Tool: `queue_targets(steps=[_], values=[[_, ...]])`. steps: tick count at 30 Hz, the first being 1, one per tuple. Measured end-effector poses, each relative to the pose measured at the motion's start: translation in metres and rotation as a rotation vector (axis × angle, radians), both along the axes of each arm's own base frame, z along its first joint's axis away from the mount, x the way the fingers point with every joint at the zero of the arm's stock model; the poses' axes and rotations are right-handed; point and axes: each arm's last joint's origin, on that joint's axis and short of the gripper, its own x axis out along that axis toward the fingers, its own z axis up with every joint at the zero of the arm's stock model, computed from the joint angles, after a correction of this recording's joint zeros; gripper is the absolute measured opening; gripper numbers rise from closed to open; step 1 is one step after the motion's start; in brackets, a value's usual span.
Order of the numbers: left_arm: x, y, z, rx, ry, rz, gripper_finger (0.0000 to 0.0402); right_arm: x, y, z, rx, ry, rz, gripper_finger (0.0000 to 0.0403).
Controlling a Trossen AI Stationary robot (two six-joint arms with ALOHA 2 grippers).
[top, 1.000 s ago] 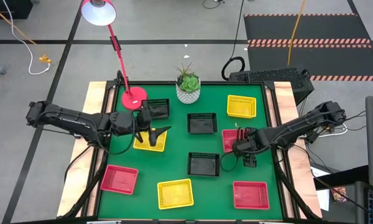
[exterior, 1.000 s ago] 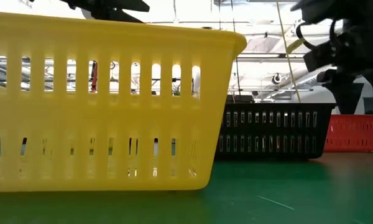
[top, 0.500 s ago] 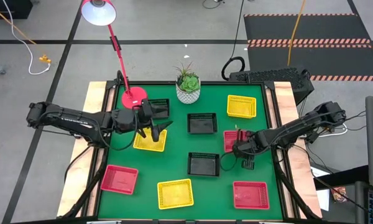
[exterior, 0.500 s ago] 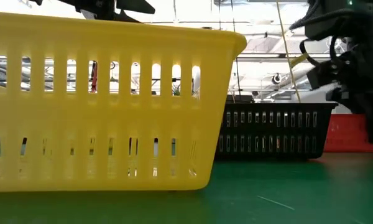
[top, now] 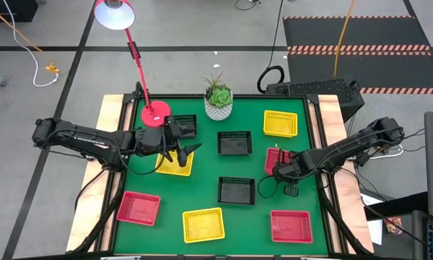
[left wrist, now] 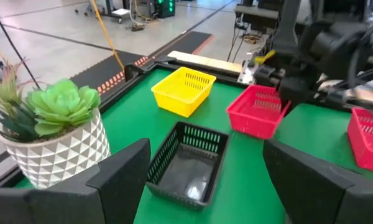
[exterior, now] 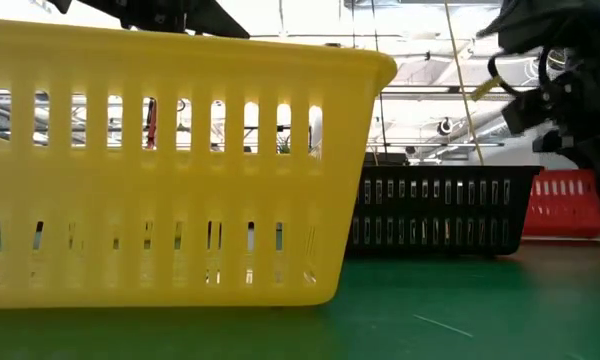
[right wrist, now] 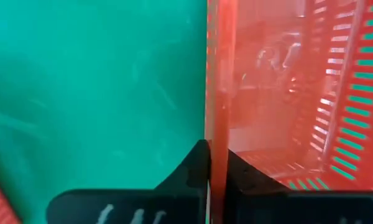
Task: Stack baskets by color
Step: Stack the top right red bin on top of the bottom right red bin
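Red, yellow and black baskets lie spread singly over the green table (top: pixel 202 180). My right gripper (top: pixel 280 171) points down at the table's right and is shut on a red basket (top: pixel 276 157), which shows tilted in the left wrist view (left wrist: pixel 255 112). My left gripper (top: pixel 182 153) hovers open over the right end of a yellow basket (top: pixel 169 165) at the left, touching nothing. Black baskets (top: pixel 234 142) (top: pixel 237 190) stand between the two arms. My right gripper pinches the red basket's near wall at its rim (right wrist: pixel 216 134), one finger inside the basket and one outside. The fingers come from above, pointing down. The basket sits tilted in the hold, its held side higher; whether its far side rests on the table I cannot tell.
A white plant pot (top: pixel 218 105) and a red lamp base (top: pixel 156 113) stand at the far edge, with a black basket (top: pixel 183 124) beside the lamp. A yellow basket (top: pixel 280 123) is far right. Along the near edge lie red baskets (top: pixel 138 208) (top: pixel 291 225) and a yellow one (top: pixel 203 224).
My right gripper has shut on the red basket's near wall. The basket now stands a little higher and tilted, where it lay flat on the table before.
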Motion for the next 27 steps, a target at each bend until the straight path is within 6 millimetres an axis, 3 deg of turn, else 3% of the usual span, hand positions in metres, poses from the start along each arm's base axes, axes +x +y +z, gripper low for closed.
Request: queue_targets(steps=[6, 15, 19, 27], values=[[0.000, 0.002, -0.001, 0.013, 0.017, 0.003, 0.0312, 0.009, 0.013, 0.045, -0.013, -0.046, 0.011, 0.0001], [-0.001, 0.010, -0.002, -0.004, 0.016, 0.043, 0.0312, 0.011, 0.054, 0.109, 0.084, -0.225, 0.002, 0.0000], [-0.001, 0.013, -0.002, 0.010, 0.022, 0.052, 0.0312, 0.002, 0.069, 0.116, 0.145, -0.214, -0.033, 0.0000], [-0.001, 0.024, -0.002, 0.079, 0.050, 0.076, 0.0312, -0.011, 0.096, 0.111, 0.216, -0.129, -0.118, 0.0000]])
